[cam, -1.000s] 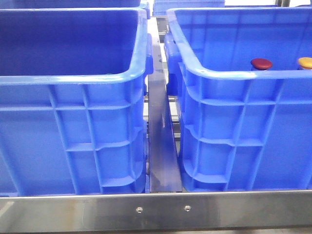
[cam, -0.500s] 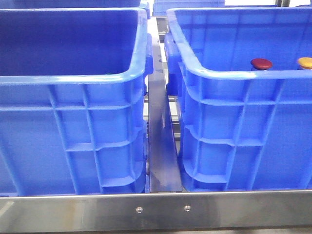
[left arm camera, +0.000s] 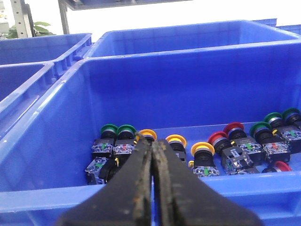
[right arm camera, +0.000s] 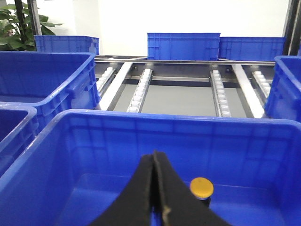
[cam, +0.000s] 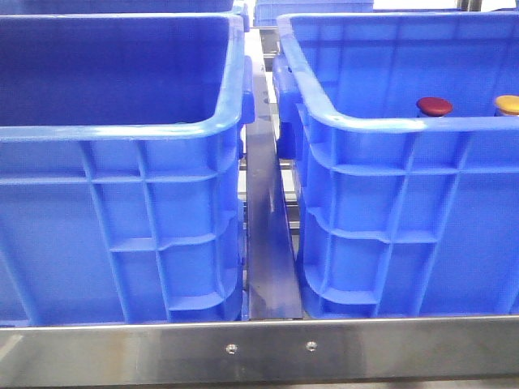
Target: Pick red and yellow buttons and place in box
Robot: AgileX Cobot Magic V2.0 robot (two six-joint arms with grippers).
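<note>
Both claws, left (left arm camera: 151,155) and right (right arm camera: 154,176), are hanging pinched closed and empty, while a red button (cam: 435,105) and yellow one (cam: 508,104) are already sitting in the right box (cam: 381,121), so probably more picking left.

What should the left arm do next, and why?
Probably open the left gripper and lower it toward a yellow button. Its fingers are closed and empty above the crate of buttons, and nothing is picked yet.

Blue ribbed crates (cam: 122,227), dark red button (cam: 435,105), orange-yellow button (cam: 508,103), black claw (left arm camera: 153,155), silver rail (cam: 268,348)
</note>
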